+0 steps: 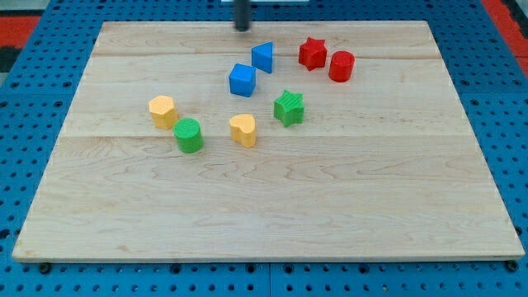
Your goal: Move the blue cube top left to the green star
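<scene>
The approach step is in hand: the tip (242, 28) hovers near the surface's (124, 214) top edge, above the blue cube (242, 80), already up-left of the green star (289, 108). No pincer exists to judge.

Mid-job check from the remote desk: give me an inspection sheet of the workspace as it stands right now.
Surface: wooden board, flat, blocks clustered in its upper middle.
Job's things: blue cube up-left of the green star, apart from it.
Clutter: blue wedge-like block; red star beside red cylinder; yellow hexagonal block; green cylinder; yellow heart.
Grippers: no jaws; my tip at the board's top edge, above the blue blocks, touching none.
Cables: nothing seen.
Surroundings: blue pegboard; red area at the top corners.
</scene>
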